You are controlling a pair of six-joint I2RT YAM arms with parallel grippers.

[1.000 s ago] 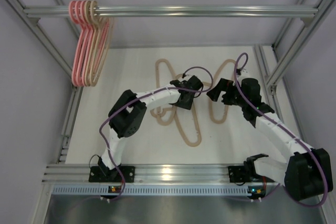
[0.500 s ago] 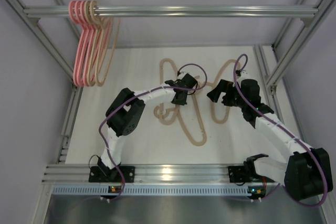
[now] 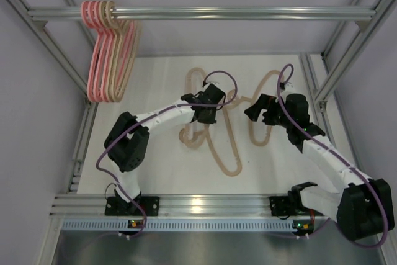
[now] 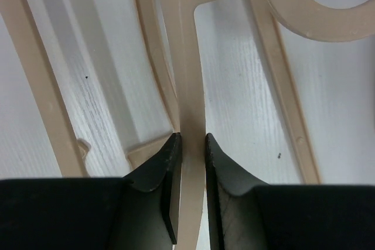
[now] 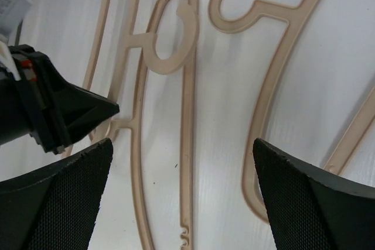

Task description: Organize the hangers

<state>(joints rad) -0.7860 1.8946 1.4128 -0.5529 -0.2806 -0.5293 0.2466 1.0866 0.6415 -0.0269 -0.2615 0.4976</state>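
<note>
Roughly mid-table, the left gripper (image 4: 192, 144) sits low over the white table (image 3: 155, 166), its two black fingers (image 4: 158, 171) pinched in on a thin beige plastic hanger (image 4: 190, 86). The wrist view shows both pads touching the sides of one narrow straight strip of that hanger, so the jaws are nearly closed with only the strip between them. The strip runs up from the fingers to a curved junction. A second beige strip lies just beside it on the left. The right gripper (image 5: 183, 144) hangs to the right of the left one, apart from it. Its jaws are spread as wide as they go and hold nothing. Below it the other loose beige hangers (image 5: 188, 103) lie flat on the table, hooks and loops overlapping; I cannot tell exactly how many. At far left, a bunch of pink and beige hangers (image 3: 108, 60) hangs by its hooks from the silver metal bar (image 3: 248, 12), pink ones outermost and beige ones on the inner side, close together, well apart from both grippers.
</note>
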